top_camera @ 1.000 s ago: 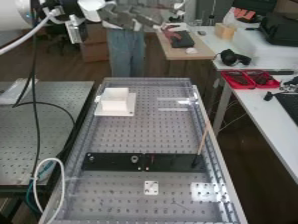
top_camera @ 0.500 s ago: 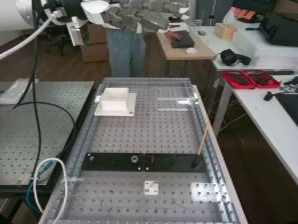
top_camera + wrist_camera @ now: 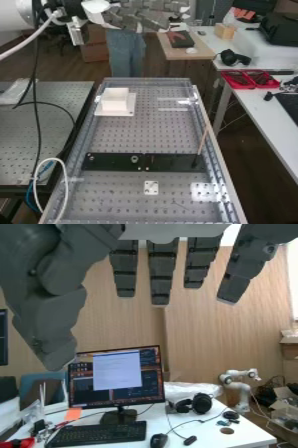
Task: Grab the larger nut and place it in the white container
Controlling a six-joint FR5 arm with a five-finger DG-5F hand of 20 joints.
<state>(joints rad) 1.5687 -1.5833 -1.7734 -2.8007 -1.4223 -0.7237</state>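
High at the top edge of the high view, the hand (image 3: 138,19) is far above and beyond the bench, its fingers straight and spread. The wrist view has the same hand (image 3: 161,271) with relaxed fingers and the thumb apart from them, nothing between them. The white container (image 3: 115,102) stands on a white plate near the bench's far left corner; its inside cannot be made out. On the flat black bar (image 3: 110,167) the smaller nut (image 3: 91,158) sits near the left end, and the bearing (image 3: 134,159) is farther right.
A thin wooden stick (image 3: 203,141) leans up from the black bar's right end. A small white plate (image 3: 151,188) lies nearer on the bench. Cables (image 3: 65,181) hang along the left side. The wrist view takes in a desk (image 3: 233,436) with a monitor (image 3: 116,376) and keyboard.
The hand has barely moved in the high view, and its fingers are no more spread. The container and the parts on the bar have stayed put.
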